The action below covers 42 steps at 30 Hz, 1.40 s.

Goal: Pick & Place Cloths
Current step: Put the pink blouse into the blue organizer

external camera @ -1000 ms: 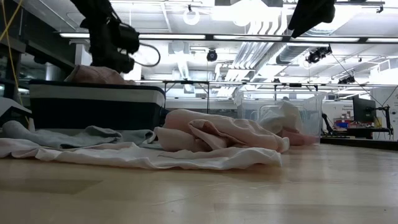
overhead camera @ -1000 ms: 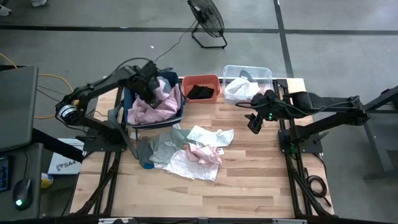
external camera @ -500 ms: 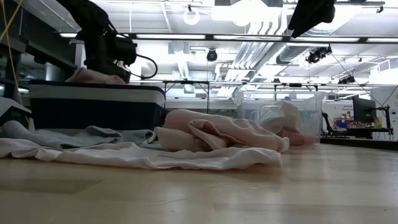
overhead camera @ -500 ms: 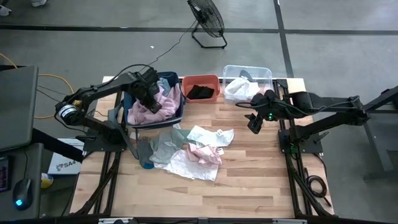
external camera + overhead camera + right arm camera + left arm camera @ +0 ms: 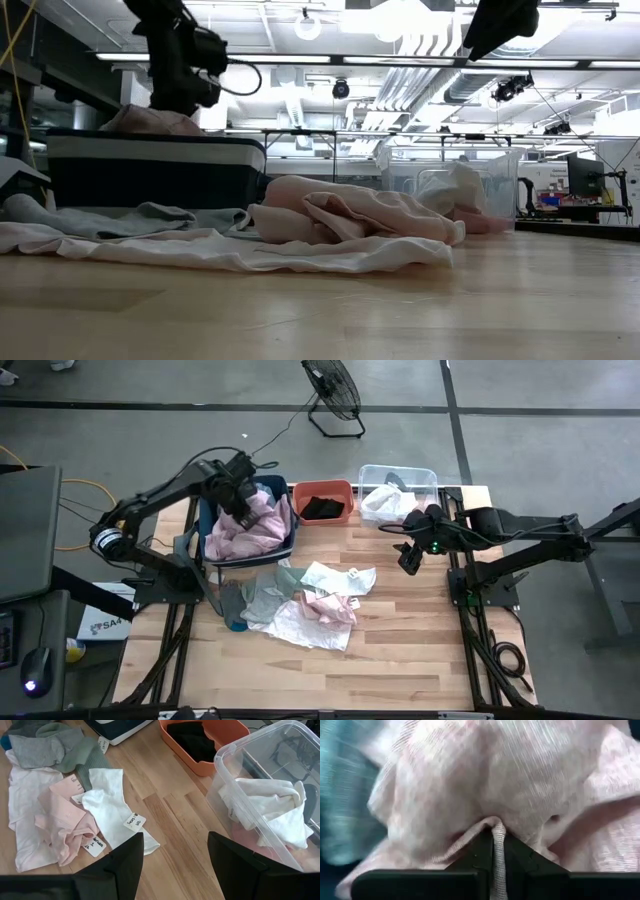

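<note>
My left gripper (image 5: 243, 498) is over the dark blue bin (image 5: 287, 491) at the table's far left, shut on the pale pink cloth (image 5: 250, 532) that fills it. In the low view the gripper (image 5: 182, 92) stands just above the cloth's mound (image 5: 150, 120). My right gripper (image 5: 409, 563) hovers open over bare table at the right, holding nothing. A loose pile lies flat mid-table: a white cloth (image 5: 335, 577), a coral pink one (image 5: 330, 605), a grey-green one (image 5: 262, 596) and a pale sheet (image 5: 305, 628). My left gripper pinches a raised fold of the pale pink cloth (image 5: 493, 824) between its two fingers (image 5: 477, 852), coming from above and pointing down. The fold is drawn up into a peak at the fingers. The rest of the cloth lies bunched in the bin.
An orange bin (image 5: 322, 487) with a black cloth (image 5: 322, 508) and a clear plastic bin (image 5: 398, 471) with a white cloth (image 5: 385, 506) stand along the far edge. The near quarter of the table (image 5: 330, 675) is bare wood. A fan (image 5: 332, 390) stands on the floor beyond.
My left gripper dipped down toward the pink cloth in the blue bin, shifting slightly toward the near edge, then rose again and moved back toward the far edge. The right arm and the pile on the table kept still.
</note>
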Tool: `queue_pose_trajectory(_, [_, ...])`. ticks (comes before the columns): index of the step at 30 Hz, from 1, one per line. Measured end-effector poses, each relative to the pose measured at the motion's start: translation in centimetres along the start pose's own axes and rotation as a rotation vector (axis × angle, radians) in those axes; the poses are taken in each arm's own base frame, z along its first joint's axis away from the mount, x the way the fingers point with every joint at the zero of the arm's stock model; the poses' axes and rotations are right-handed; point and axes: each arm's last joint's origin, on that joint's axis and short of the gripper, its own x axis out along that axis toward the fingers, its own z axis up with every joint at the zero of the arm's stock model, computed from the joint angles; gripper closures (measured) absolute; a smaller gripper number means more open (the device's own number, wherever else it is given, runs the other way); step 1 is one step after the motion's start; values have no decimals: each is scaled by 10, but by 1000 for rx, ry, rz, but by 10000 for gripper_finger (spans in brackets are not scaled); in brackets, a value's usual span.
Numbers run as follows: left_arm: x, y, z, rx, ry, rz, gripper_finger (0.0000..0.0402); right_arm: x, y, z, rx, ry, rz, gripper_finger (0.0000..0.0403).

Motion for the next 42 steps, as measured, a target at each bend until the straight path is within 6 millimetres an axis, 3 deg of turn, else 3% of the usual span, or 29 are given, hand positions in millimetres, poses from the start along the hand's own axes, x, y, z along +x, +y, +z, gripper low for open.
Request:
queue_pose_trajectory(7, [-23, 3, 2, -16, 25, 153, 371, 0, 0, 0, 0, 0, 0, 190])
queue_pose_trajectory(15, [-43, 3, 1, -43, 44, 169, 371, 0, 0, 0, 0, 0, 0, 190])
queue_pose_trajectory(26, [-52, 3, 1, -18, 9, 194, 367, 0, 0, 0, 0, 0, 0, 190])
queue_pose_trajectory(30, [-52, 3, 5, 12, -25, 192, 338, 0, 0, 0, 0, 0, 0, 190])
queue_pose_trajectory(39, [-52, 3, 6, 16, -42, 202, 211, 0, 0, 0, 0, 1, 1, 190])
queue_pose_trajectory(42, [-55, 5, 4, 3, -14, 267, 195, 0, 0, 0, 0, 1, 0, 190])
